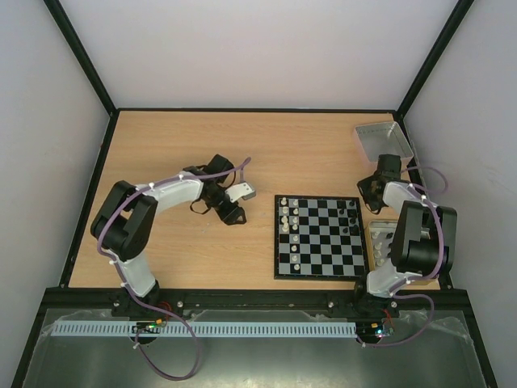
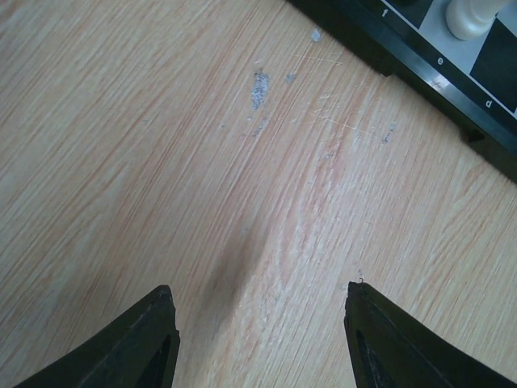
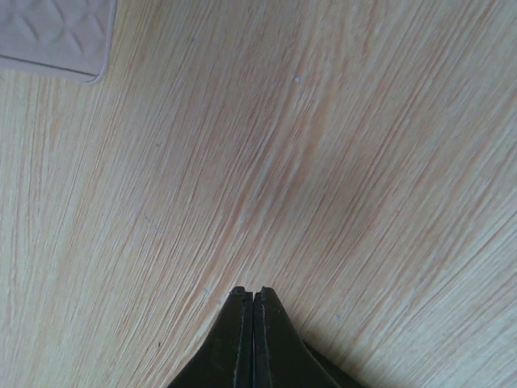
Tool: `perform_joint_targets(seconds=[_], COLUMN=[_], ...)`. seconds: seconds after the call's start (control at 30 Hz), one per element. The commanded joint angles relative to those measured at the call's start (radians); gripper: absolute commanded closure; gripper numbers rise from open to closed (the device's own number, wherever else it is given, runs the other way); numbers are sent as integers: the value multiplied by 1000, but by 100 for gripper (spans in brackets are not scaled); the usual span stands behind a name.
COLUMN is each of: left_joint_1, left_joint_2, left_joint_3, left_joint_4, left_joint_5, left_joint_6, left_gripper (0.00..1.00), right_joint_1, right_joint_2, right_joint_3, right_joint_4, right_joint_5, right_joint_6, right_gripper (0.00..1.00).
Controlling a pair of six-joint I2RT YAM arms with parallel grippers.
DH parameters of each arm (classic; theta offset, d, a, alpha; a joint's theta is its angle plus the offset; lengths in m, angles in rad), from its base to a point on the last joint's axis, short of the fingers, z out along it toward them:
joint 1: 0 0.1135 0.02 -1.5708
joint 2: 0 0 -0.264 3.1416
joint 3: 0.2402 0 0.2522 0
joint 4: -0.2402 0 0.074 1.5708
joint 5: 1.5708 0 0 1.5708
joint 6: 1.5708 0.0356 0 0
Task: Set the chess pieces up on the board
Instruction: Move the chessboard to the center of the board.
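Pale wood grain is filling both wrist views, and the table [image 1: 186, 153] is carrying the board [image 1: 321, 237] right of centre, close to its near edge. The chess pieces [image 1: 296, 220] are standing on it in part: whitish ones are gathering along its left columns, black ones [image 1: 352, 217] along its right side, with the middle squares bare. The left gripper [image 2: 260, 301] is hovering over bare wood just left of the board, its fingers [image 2: 145, 335] standing apart with nothing between them; in its wrist view the board's dark border is cutting across the top right corner, one whitish piece [image 2: 472, 14] showing at the frame's edge. The right gripper [image 3: 253, 303] is hanging over the table beyond the board's far right corner, its fingers pressed flat together on nothing. A grey tray [image 1: 381, 139] is sitting at the table's far right, and its corner is showing in the right wrist view.
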Motion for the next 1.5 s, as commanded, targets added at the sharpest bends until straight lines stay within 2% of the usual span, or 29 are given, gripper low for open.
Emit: perform_joint_targets(seconds=[0.0, 0.2, 0.5, 1.03, 1.47], left_joint_1=[-17, -50, -92, -90, -43], left_joint_2=[20, 46, 71, 77, 59], left_joint_3=[7, 3, -30, -99, -93], left_joint_4=[-5, -1, 23, 62, 51], left_joint_5=[17, 4, 6, -18, -45], left_joint_6=[3, 4, -1, 17, 23], left_gripper=[42, 38, 37, 38, 42], right_joint_1=[-22, -22, -22, -6, 100], right_joint_2=[20, 39, -5, -28, -33], right_joint_3=[22, 5, -37, -133, -122], right_joint_4=[-41, -79, -104, -91, -75], right_joint_5=[-7, -25, -25, -90, -131], right_joint_6=[-25, -49, -62, -59, 5], right_gripper=[98, 98, 98, 98, 98])
